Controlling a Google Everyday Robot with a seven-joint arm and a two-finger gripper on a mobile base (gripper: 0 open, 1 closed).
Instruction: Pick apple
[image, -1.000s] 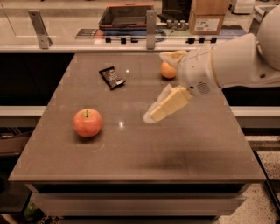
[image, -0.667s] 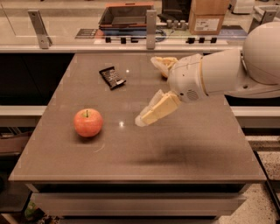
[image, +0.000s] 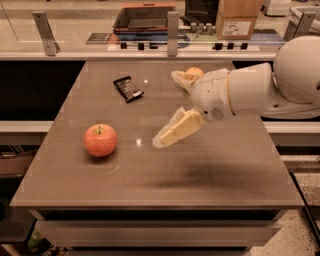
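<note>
The apple (image: 100, 140) is red-pink with a short stem on top and sits on the brown table (image: 150, 175) at the left. My gripper (image: 166, 109) hangs above the middle of the table, to the right of the apple and well apart from it. Its jaws stand wide open and empty, one cream finger (image: 176, 131) pointing down-left toward the apple and the other further back. The white arm (image: 260, 90) comes in from the right.
A small orange fruit (image: 195, 73) lies at the back of the table, partly hidden behind my far finger. A dark snack packet (image: 128, 88) lies at the back left. A counter with a tray and a cardboard box (image: 235, 20) runs behind the table.
My gripper has moved left and slightly toward the front, closer to the apple. The apple, orange fruit and packet have not moved.
</note>
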